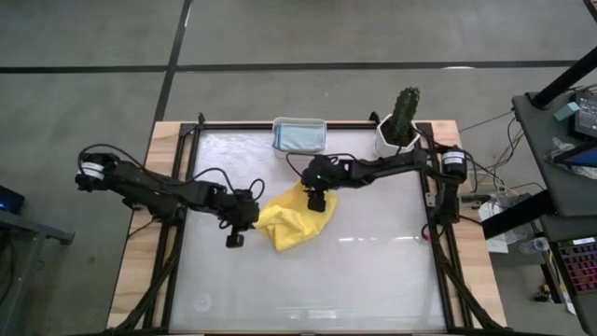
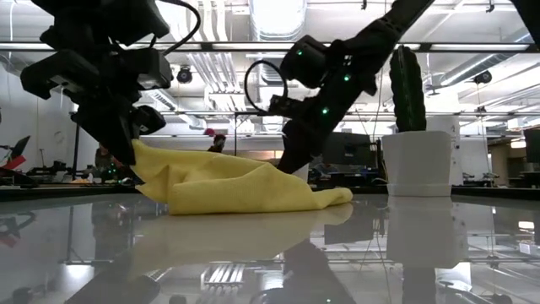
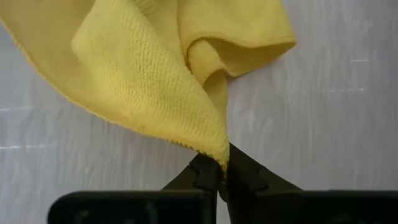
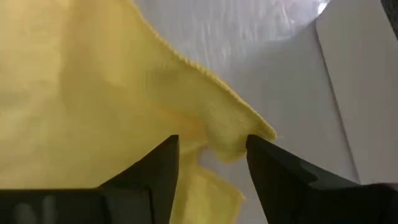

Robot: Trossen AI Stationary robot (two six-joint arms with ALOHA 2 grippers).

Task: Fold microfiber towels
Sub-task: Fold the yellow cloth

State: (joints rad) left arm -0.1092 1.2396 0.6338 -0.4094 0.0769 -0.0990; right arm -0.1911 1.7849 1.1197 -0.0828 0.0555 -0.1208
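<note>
Yellow microfiber towel (image 1: 297,219) lies rumpled near the middle of the table (image 1: 308,289), its loose folds spreading from about nine o'clock toward three o'clock of the table's centre. In the low view the yellow microfiber towel (image 2: 240,187) rests mostly on the glossy top, with its corner nearest the left arm lifted off the surface.

Left gripper (image 1: 239,224) sits at the cloth's nine o'clock edge. In its wrist view the left gripper (image 3: 222,174) has its fingers pressed together on one corner of the yellow weave (image 3: 149,87), which hangs away from the pinch.

Right gripper (image 1: 318,199) is over the towel's twelve o'clock edge. In its wrist view the right gripper (image 4: 211,158) stands with its fingers (image 4: 155,168) parted, a bunched fold of the towel (image 4: 93,93) lying between them; whether they press it I cannot tell.

At twelve o'clock on the table a white plastic tub (image 1: 299,133) holds a pale blue-grey cloth (image 1: 300,139). Just beside it, toward one o'clock, a cactus (image 1: 405,113) stands upright in a white pot (image 1: 390,142); the low view shows the cactus (image 2: 407,89) and white pot (image 2: 418,163) well apart from the towel.
</note>
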